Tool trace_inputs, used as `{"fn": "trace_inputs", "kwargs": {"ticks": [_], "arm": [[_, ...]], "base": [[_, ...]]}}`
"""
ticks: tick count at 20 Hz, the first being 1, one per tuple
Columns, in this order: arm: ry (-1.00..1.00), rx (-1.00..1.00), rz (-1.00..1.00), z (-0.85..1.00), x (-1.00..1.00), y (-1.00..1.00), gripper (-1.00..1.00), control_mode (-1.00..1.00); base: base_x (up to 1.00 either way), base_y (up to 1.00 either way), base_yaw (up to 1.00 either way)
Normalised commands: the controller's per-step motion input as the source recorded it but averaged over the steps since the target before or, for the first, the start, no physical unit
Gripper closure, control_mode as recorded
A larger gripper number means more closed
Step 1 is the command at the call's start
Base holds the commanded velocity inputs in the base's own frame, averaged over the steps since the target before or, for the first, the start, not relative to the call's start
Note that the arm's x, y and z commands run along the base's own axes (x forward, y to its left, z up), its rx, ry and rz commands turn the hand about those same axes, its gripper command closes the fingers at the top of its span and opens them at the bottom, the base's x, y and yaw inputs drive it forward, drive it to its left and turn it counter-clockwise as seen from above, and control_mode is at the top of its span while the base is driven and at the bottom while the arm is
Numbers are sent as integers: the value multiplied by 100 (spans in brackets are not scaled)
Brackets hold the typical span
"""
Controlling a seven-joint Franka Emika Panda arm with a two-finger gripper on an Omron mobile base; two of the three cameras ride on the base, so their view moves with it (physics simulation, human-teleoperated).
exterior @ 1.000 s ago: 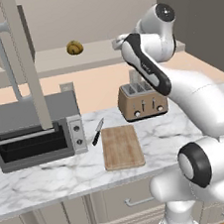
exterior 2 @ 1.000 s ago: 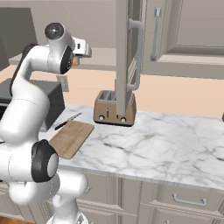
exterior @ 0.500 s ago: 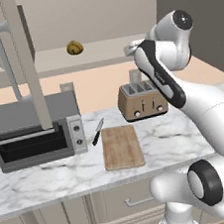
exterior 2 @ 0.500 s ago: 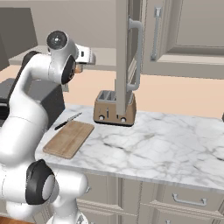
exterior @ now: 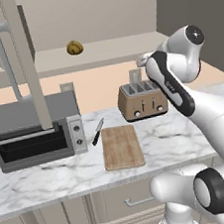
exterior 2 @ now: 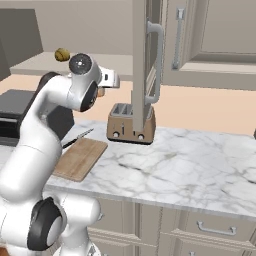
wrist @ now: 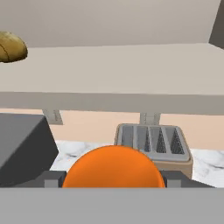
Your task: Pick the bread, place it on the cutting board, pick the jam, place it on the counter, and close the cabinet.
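Jam (wrist: 113, 166), a squat, smooth orange jar, is sitting between the two dark tips of the pincer (wrist: 113, 180), which is clamping it on both sides. Seen from the left base view, the pincer (exterior: 143, 60) is hanging in the air above the ribbed metal toaster (exterior: 142, 100), and it has been drawing right and down, away from the shelf (exterior: 106, 50), over the last second. Bread (exterior: 74, 47), a lumpy golden-brown roll, is lying where it was, on that pale shelf at the far left. Below, the flat wooden cutting board (exterior: 121, 146), grain showing and corners rounded, is resting bare on the veined white marble table (exterior: 182, 137), with a dark knife (exterior: 97, 132) just left of it and a grey toaster oven (exterior: 36, 126) beyond. The cabinet (exterior: 25, 60) door is standing open, its long grey bar handle facing left.
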Motion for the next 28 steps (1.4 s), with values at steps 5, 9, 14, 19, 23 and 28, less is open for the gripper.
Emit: {"fn": "trace_inputs", "kwargs": {"ticks": [5,9,14,19,23,28], "arm": [[0,0,0,-58,-8,-27,100,-100],[2,0,0,-60,-4,-24,100,-100],[2,0,-1,-52,0,-19,100,-100],[4,0,0,-53,0,-17,100,-100],[4,0,-1,-52,0,-13,100,-100],[1,0,-2,-49,0,-12,100,-100]], "base": [[0,0,0],[0,0,0],[0,0,0],[0,0,0],[0,0,0],[0,0,0]]}}
